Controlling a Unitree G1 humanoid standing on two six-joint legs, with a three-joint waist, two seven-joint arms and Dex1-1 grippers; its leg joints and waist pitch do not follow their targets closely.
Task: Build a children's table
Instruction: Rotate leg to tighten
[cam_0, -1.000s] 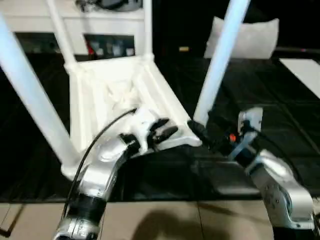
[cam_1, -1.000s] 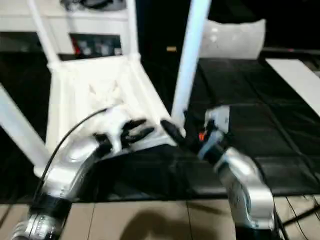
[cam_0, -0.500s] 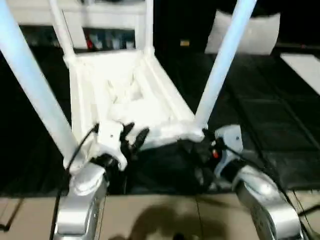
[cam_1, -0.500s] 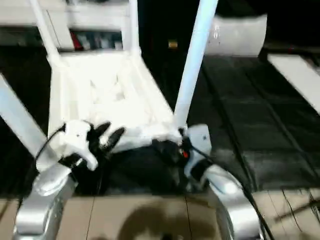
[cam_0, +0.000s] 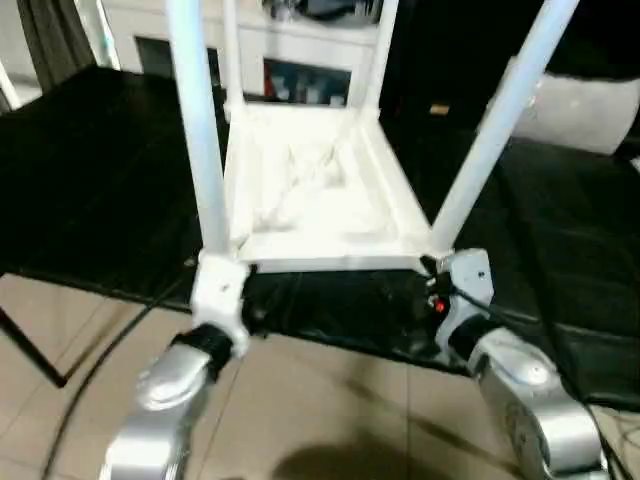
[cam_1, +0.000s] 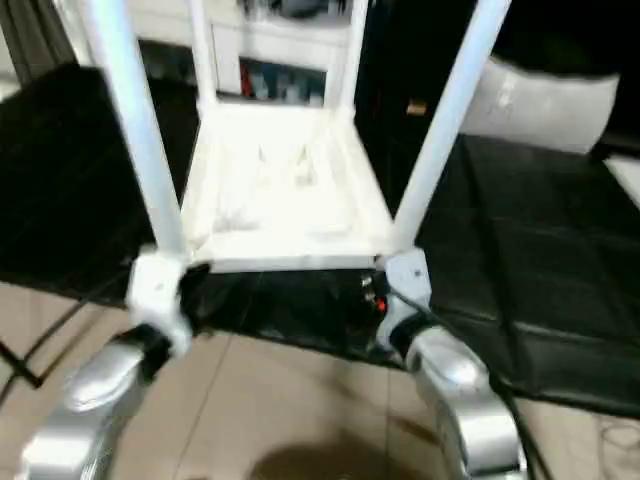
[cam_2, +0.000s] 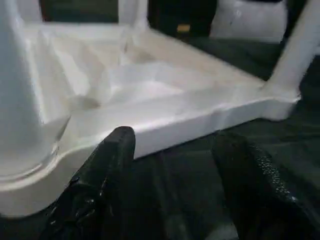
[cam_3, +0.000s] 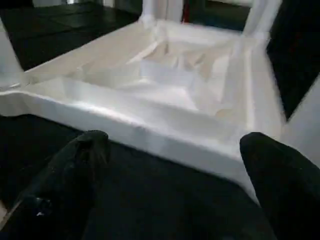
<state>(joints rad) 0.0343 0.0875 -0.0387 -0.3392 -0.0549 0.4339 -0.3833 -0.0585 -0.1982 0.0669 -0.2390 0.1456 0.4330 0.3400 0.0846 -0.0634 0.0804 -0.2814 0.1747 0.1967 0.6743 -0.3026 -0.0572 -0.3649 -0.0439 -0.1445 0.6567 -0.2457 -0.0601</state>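
Note:
The children's table (cam_0: 320, 190) lies upside down on a black mat, ribbed underside up, with its white legs standing in the corner sockets. The near left leg (cam_0: 197, 130) and near right leg (cam_0: 495, 120) rise steeply toward me. My left gripper (cam_0: 248, 303) hovers just in front of the near left corner; in the left wrist view its fingers (cam_2: 107, 170) stand open, empty, facing the near rim (cam_2: 200, 117). My right gripper (cam_0: 408, 300) sits below the near right corner, open wide with nothing between its fingers (cam_3: 80, 165), facing the same rim (cam_3: 150, 125).
The black mat (cam_0: 100, 180) ends near me at a tiled floor (cam_0: 330, 400). White cabinets with glass doors (cam_0: 310, 60) stand behind the table. A white cushion (cam_0: 590, 105) lies at the back right. A cable (cam_0: 90, 380) trails from my left arm.
The camera has shifted. The left gripper has moved along the table's near rim to the near left corner, the right one has moved only a little, and the left fingers have spread wider.

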